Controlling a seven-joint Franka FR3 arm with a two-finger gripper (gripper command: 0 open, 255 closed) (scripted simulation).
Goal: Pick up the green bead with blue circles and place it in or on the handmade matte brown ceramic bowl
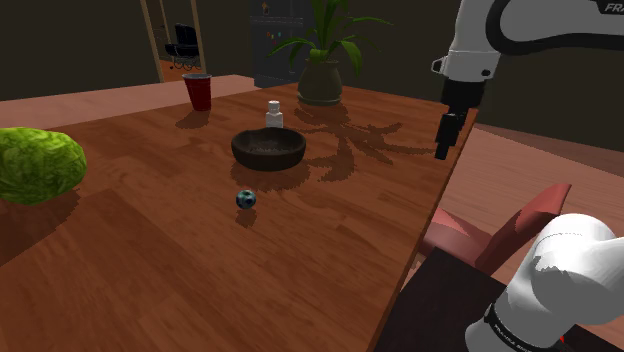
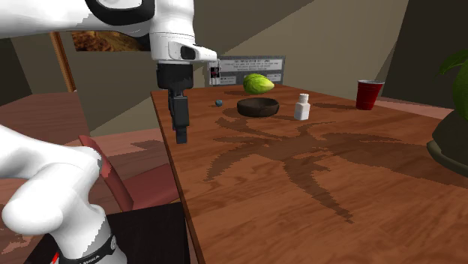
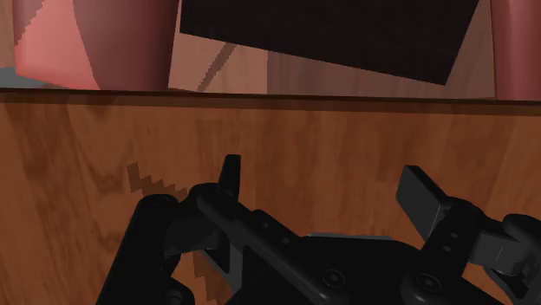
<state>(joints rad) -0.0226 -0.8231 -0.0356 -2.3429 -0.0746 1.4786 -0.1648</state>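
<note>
Wooden table [image 1: 150,260]: bowl [image 1: 268,150], bead [image 1: 246,199], cup [image 1: 198,91], plant [image 1: 325,50]; dim room [image 1: 80,40] beyond.

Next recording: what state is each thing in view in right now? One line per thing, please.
Pincer: open, empty, hanging above the table near its edge.
Bead: resting on the table, apart from the bowl, not held.
Bowl: upright, nothing in it.
Cup: standing upright.
Bottle: standing upright.
Lettuce: whole, lying on the table.
</note>
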